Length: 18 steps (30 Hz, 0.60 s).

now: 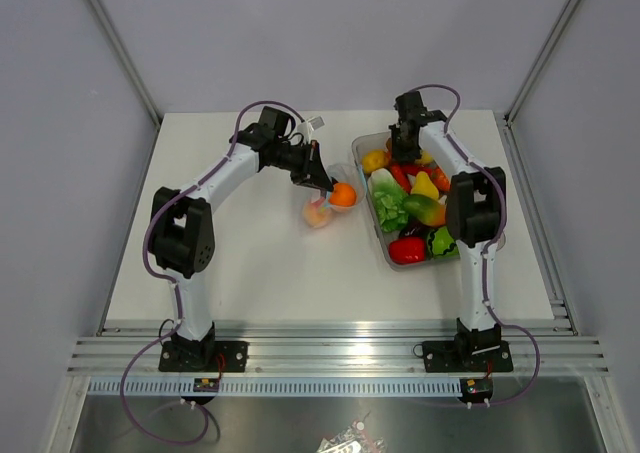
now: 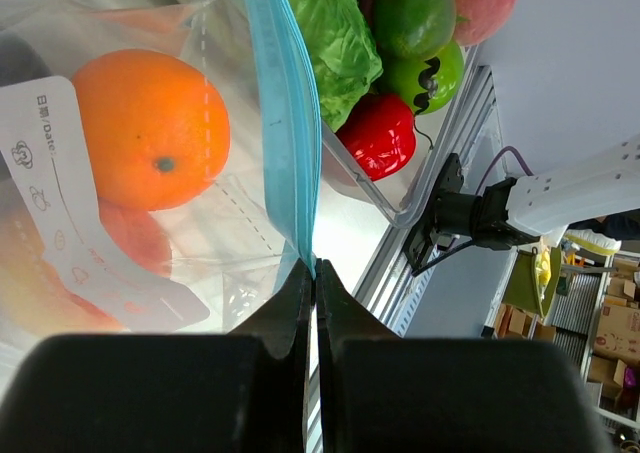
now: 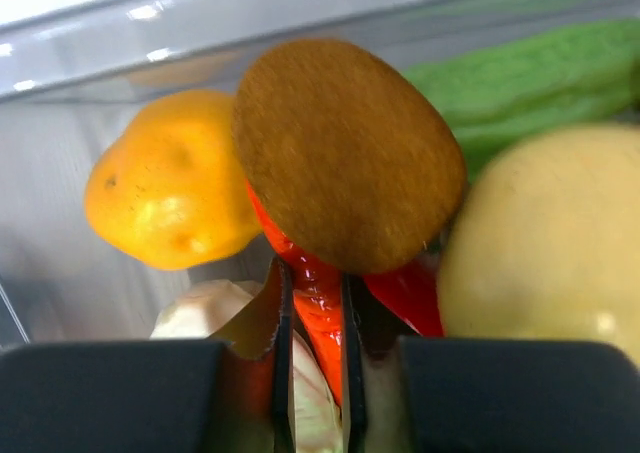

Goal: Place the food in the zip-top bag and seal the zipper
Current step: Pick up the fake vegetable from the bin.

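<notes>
The clear zip-top bag hangs left of the tray with a round orange and a pink peach inside. My left gripper is shut on the bag's light blue zipper and holds that edge up; the orange shows through the plastic. My right gripper reaches down into the far end of the tray. In the right wrist view its fingers press on both sides of a glossy red pepper, just under a brown kiwi.
The rigid clear tray on the right holds several toy foods: green lettuce, a red bell pepper, a yellow-orange fruit, a pale yellow fruit and a green vegetable. The tray wall stands close behind the right gripper.
</notes>
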Each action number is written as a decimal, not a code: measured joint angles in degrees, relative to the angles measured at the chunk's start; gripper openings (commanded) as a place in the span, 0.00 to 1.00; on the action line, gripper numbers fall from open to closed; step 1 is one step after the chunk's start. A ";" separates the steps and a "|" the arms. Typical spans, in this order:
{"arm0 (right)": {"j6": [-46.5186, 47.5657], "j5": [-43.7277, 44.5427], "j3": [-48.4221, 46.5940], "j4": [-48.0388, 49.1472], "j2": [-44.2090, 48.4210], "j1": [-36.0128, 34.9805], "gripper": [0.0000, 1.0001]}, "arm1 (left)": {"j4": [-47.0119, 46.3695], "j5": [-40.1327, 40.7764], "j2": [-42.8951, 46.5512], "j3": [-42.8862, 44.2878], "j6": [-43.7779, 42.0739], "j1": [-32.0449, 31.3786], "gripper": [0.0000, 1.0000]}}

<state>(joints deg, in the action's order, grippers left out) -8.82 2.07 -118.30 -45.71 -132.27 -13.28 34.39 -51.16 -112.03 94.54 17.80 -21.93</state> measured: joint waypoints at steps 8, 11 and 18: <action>-2.38 0.48 14.21 5.33 15.74 0.00 0.08 | 0.07 0.04 0.04 -0.20 -0.02 0.15 0.00; -3.26 0.46 16.50 7.45 21.57 0.00 0.07 | 0.09 0.07 0.11 -0.20 -0.02 0.24 0.00; -5.35 1.40 22.91 12.07 28.70 -0.02 0.07 | 0.04 0.28 0.17 -0.20 0.00 0.26 0.00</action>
<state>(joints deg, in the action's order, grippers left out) -14.17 3.46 -95.39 -33.65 -103.57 -13.30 34.44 -50.87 -111.85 94.35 17.80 -21.67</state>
